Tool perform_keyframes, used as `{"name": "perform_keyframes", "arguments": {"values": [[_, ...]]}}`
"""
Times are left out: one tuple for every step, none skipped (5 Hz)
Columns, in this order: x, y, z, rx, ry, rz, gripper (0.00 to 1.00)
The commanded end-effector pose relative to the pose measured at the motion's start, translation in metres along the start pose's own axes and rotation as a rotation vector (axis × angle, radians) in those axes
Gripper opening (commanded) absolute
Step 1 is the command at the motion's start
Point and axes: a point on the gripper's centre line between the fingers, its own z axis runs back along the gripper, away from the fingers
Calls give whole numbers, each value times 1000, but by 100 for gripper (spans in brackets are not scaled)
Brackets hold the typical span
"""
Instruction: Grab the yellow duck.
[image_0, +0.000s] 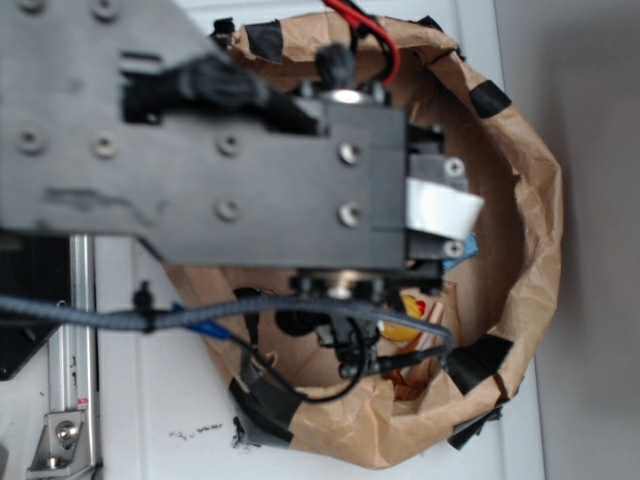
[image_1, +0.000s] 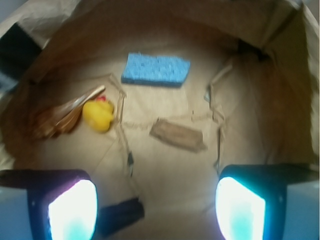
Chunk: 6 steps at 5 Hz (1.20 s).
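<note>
The yellow duck (image_1: 99, 115) lies on the brown paper floor at the left of the wrist view, its red beak up against a shiny amber-brown object (image_1: 55, 119). In the exterior view most of the duck (image_0: 408, 318) shows beside the arm. My gripper (image_1: 156, 210) stands open above the bag floor, below and to the right of the duck, with nothing between its glowing pads (image_1: 72, 209). In the exterior view the arm's black body hides the fingers.
A blue sponge (image_1: 156, 69) lies at the far side. A flat brown scrap (image_1: 178, 136) rests mid-floor, and a dark piece (image_1: 120, 216) sits by the left finger. The crumpled paper bag wall (image_0: 530, 230) with black tape patches rings everything.
</note>
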Motion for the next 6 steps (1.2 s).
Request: {"name": "perform_keyframes", "arguments": {"values": [[9,-1,14,-12,-63,-5,100],[9,-1,14,-12,-63,-5,100],[18,6,-5,-205,-144,-196,100],[26,9,-17,-250,-179,-298,100],[35,5,-39,-242,-128,-358,100],[39,-6,-58,-190,-110,-415,100]]}}
